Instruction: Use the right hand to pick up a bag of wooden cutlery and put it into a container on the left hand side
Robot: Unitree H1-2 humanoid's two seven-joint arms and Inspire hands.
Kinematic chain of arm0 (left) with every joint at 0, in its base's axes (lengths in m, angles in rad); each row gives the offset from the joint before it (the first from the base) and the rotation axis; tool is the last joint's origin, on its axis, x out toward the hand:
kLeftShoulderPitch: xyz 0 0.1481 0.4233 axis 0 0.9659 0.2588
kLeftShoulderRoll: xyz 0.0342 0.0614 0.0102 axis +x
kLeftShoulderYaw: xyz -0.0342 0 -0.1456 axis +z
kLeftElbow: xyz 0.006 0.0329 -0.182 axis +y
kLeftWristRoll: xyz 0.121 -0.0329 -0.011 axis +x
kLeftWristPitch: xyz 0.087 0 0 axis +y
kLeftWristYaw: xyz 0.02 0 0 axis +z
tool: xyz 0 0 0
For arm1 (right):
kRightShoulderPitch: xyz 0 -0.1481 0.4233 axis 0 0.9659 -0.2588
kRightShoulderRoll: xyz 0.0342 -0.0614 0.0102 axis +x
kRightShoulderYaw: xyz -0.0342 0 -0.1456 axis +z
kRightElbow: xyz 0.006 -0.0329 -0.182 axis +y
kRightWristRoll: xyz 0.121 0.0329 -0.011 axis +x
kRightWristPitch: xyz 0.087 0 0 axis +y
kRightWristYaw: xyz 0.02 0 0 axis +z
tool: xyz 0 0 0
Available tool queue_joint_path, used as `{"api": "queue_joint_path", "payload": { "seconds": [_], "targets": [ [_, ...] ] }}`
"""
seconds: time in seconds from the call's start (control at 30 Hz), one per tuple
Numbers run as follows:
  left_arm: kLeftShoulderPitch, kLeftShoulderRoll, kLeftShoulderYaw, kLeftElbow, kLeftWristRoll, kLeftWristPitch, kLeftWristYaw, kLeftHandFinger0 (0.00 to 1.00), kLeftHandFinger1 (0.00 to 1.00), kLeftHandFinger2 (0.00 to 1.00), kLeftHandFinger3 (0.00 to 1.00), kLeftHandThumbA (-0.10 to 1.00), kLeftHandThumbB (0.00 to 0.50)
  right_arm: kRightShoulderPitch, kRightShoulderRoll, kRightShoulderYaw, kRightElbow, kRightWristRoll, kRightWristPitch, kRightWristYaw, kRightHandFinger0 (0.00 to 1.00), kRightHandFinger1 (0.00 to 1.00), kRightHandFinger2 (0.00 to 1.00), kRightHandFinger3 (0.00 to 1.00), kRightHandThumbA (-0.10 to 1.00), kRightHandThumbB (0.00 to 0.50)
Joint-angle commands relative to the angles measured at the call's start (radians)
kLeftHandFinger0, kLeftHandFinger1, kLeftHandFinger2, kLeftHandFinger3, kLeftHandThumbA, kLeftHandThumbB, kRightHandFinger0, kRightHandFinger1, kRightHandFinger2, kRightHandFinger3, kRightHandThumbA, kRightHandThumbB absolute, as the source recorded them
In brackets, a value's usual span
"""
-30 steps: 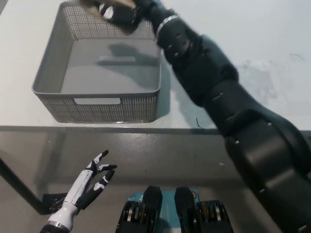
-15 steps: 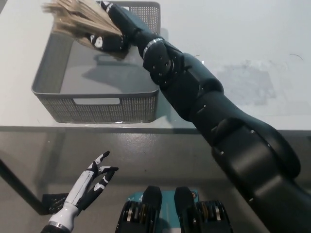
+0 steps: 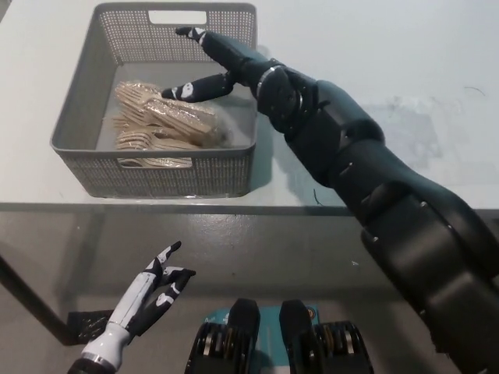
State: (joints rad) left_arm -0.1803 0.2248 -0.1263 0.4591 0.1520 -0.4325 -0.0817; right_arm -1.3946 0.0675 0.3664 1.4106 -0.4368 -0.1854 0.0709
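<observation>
Both hands hold nothing. The fingers [image 3: 199,87] of the black right hand [image 3: 222,66] are spread apart over the grey mesh basket [image 3: 210,175]: one reaches toward the far wall with its handle slot, and another points left and low, its tip close to the bag of wooden cutlery [image 3: 160,125]. Whether that tip touches the bag cannot be told. The bag lies flat on the basket floor, filling the near and middle part. Its near end sits close to the front wall, while a strip of bare floor shows along the far wall and the left side. The hand hangs over the basket's far right part, and the right arm [image 3: 351,164] crosses the right rim and runs back toward the lower right. The basket stands on the pale bench [image 3: 374,54], its front wall just behind the bench's near edge. A wide stretch of bench surface lies to the basket's right, under and beyond the arm. The white left hand [image 3: 152,288] rests at the lower left, below the bench edge and well apart from the basket, its fingers loosely apart.
</observation>
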Motion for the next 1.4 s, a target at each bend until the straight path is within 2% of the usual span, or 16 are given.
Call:
{"api": "queue_joint_path", "payload": {
  "seconds": [0.0,0.1,0.23,0.33,0.4,0.57,0.6,0.7,0.83,0.9,0.97,1.0,1.1,1.23,1.3,1.37],
  "targets": [
    [-0.028,0.022,-0.008,-0.008,0.0,-0.037,-0.003,0.82,0.72,0.69,1.0,0.85,0.24,-0.072,-0.024,0.016,-0.031,-0.005,0.005,0.042,1.0,1.0,1.0,1.0,0.99,0.496],
    [-0.031,0.022,-0.017,-0.002,0.007,-0.037,0.002,0.81,0.72,0.69,1.0,0.87,0.253,-0.073,-0.038,-0.001,-0.041,0.013,0.023,0.034,1.0,1.0,1.0,1.0,0.94,0.477],
    [-0.042,0.03,-0.028,0.0,0.008,-0.037,0.002,0.8,0.71,0.69,1.0,0.87,0.249,-0.083,-0.094,-0.036,-0.089,0.039,-0.008,0.031,1.0,1.0,1.0,1.0,1.0,0.416],
    [-0.048,0.035,-0.027,0.003,0.002,-0.037,-0.005,0.79,0.71,0.69,1.0,0.87,0.26,-0.083,-0.15,-0.09,-0.162,0.081,-0.008,0.049,1.0,1.0,1.0,1.0,1.0,0.447],
    [-0.048,0.037,-0.025,-0.003,-0.002,-0.037,-0.011,0.79,0.71,0.68,1.0,0.86,0.251,-0.072,-0.172,-0.124,-0.205,0.106,-0.031,0.057,1.0,1.0,1.0,1.0,0.98,0.396],
    [-0.047,0.047,-0.034,-0.01,0.005,-0.037,-0.014,0.78,0.7,0.69,1.0,0.84,0.23,0.085,-0.306,-0.236,-0.612,0.19,0.056,0.137,1.0,1.0,1.0,1.0,0.95,0.403],
    [-0.045,0.048,-0.035,-0.009,0.004,-0.037,-0.013,0.78,0.7,0.69,1.0,0.84,0.231,0.151,-0.335,-0.27,-0.753,0.223,0.11,0.157,1.0,1.0,1.0,1.0,0.92,0.379],
    [-0.044,0.047,-0.031,-0.005,-0.001,-0.037,-0.017,0.79,0.7,0.69,1.0,0.85,0.254,0.294,-0.386,-0.331,-1.004,0.261,0.128,0.15,1.0,1.0,1.0,1.0,0.92,0.326],
    [-0.036,0.042,-0.021,-0.009,-0.001,-0.037,-0.003,0.79,0.74,0.74,1.0,0.85,0.253,0.487,-0.38,-0.424,-1.293,0.372,0.193,0.133,1.0,1.0,1.0,1.0,0.96,0.341],
    [-0.031,0.039,-0.012,-0.009,-0.011,-0.037,-0.004,0.8,0.81,0.84,1.0,0.86,0.255,0.606,-0.36,-0.445,-1.421,0.42,0.203,0.127,1.0,1.0,1.0,1.0,0.96,0.367],
    [-0.022,0.034,-0.005,-0.008,-0.021,-0.037,-0.003,0.82,0.86,0.93,1.0,0.88,0.267,0.712,-0.336,-0.445,-1.502,0.459,0.189,0.123,1.0,1.0,1.0,1.0,0.91,0.337],
    [-0.018,0.028,-0.001,-0.009,-0.029,-0.037,-0.003,0.84,0.91,0.99,1.0,0.9,0.276,0.77,-0.325,-0.44,-1.541,0.48,0.178,0.124,1.0,1.0,1.0,1.0,0.92,0.351],
    [-0.017,0.019,0.007,0.002,-0.041,-0.037,0.004,0.92,1.0,1.0,1.0,0.94,0.293,0.89,-0.297,-0.417,-1.584,0.502,0.139,0.12,1.0,1.0,1.0,1.0,0.97,0.393],
    [-0.007,0.012,0.012,0.005,-0.04,-0.037,0.02,1.0,1.0,1.0,1.0,1.0,0.299,1.016,-0.258,-0.391,-1.547,0.507,0.051,0.108,1.0,1.0,1.0,1.0,1.0,0.318],
    [-0.005,0.008,0.015,0.01,-0.037,-0.037,0.025,1.0,1.0,1.0,1.0,1.0,0.31,1.092,-0.247,-0.379,-1.534,0.47,0.038,0.095,1.0,1.0,1.0,1.0,1.0,0.35],
    [0.001,0.004,0.018,0.01,-0.034,-0.037,0.028,1.0,1.0,1.0,1.0,1.0,0.317,1.126,-0.246,-0.372,-1.522,0.47,0.025,0.098,1.0,1.0,1.0,1.0,1.0,0.33]
  ]
}}
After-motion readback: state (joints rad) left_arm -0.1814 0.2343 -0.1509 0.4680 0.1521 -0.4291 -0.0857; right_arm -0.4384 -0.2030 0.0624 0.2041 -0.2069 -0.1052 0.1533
